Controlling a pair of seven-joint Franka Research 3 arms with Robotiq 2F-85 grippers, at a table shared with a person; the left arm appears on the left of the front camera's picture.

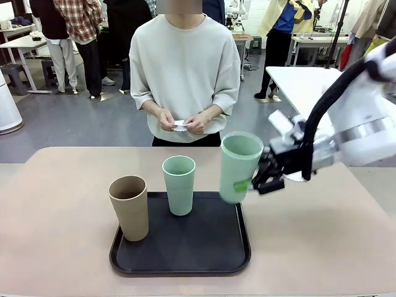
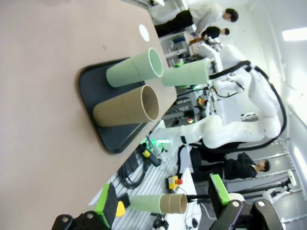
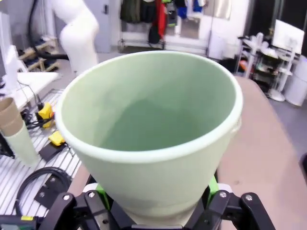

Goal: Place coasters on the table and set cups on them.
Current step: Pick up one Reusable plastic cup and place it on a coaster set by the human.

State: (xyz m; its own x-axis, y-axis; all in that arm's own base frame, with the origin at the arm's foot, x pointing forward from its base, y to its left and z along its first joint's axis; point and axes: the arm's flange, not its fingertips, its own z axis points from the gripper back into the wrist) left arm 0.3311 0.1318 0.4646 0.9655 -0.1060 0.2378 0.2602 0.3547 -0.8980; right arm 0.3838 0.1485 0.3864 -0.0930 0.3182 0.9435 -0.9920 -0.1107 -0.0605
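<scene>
Mint cup [image 1: 240, 167] clamped in right tool [image 1: 246, 184], raised over black tray's [image 1: 185, 263] right edge | second mint cup [image 1: 179, 184] and tan cup [image 1: 129, 206] upright on tray, on beige bench [image 1: 55, 247] | left tool [image 2: 163, 203] spread wide, empty | white coaster [image 1: 180, 125] in person's hands [image 1: 199, 122]

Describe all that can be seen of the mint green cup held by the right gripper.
The mint green cup is a tall, tapered tumbler without a handle, pale and matte, perhaps plastic. The right wrist view shows that it is empty inside. It is nearly upright, mouth up, leaning slightly. The right gripper is shut on its lower part, with green pads on opposite sides. The cup seems lifted above the right edge of the black tray, and nothing else touches it.
</scene>
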